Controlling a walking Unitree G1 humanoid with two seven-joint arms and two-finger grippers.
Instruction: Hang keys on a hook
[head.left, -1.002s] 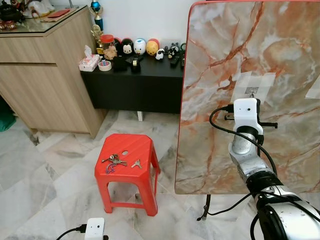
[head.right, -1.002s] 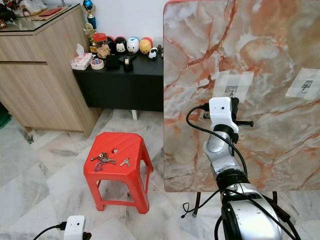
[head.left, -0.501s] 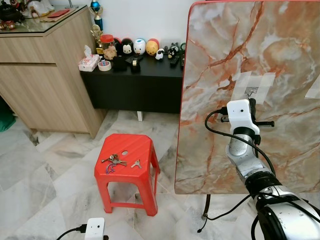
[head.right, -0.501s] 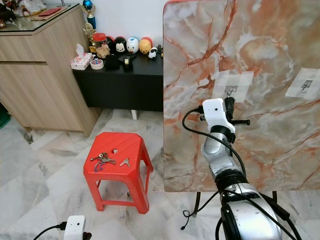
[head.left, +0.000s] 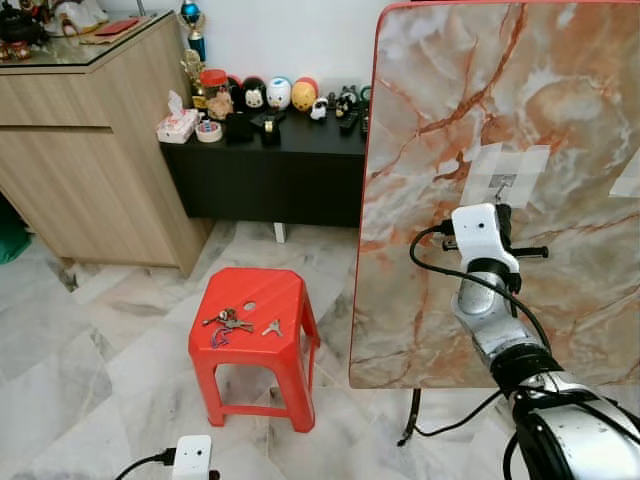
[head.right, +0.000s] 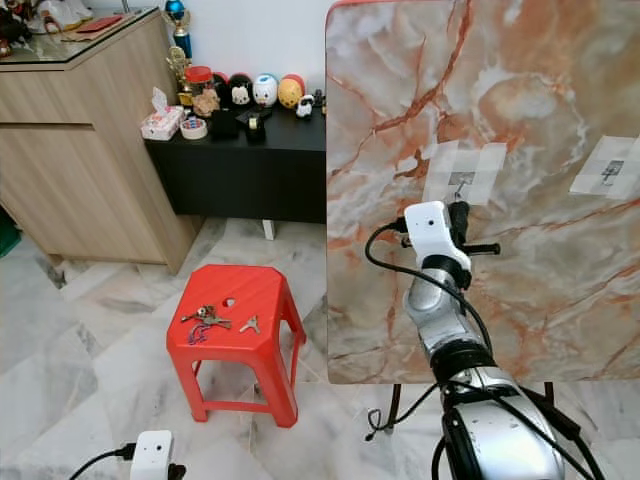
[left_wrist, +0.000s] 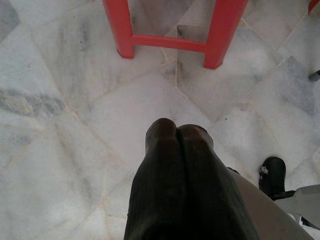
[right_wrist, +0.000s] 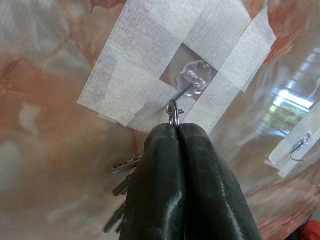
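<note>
Head views: your right silver arm reaches up and forward, its right gripper (head.left: 505, 212) raised against the upright orange-veined marble-patterned board (head.left: 440, 110), just below the clear wire hook taped under white tape strips (head.left: 503, 181); a second taped hook (head.right: 612, 170) sits further right on the board. The red plastic stool (head.left: 258, 320) stands on the marble floor to the left, carrying a bunch of keys (head.left: 229, 320) and one loose key (head.left: 272, 327). Your left arm hangs low. Right wrist view: your black fingers (right_wrist: 165, 165) are clenched on the metal key ring (right_wrist: 173, 113), held at the hook's wire tip (right_wrist: 192, 86); you cannot tell whether the ring is over it; silver keys (right_wrist: 121, 190) dangle beside the fingers. Left wrist view: your left gripper (left_wrist: 176, 131) is pressed closed, holding nothing, above the floor tiles near the stool's legs (left_wrist: 220, 30).
</note>
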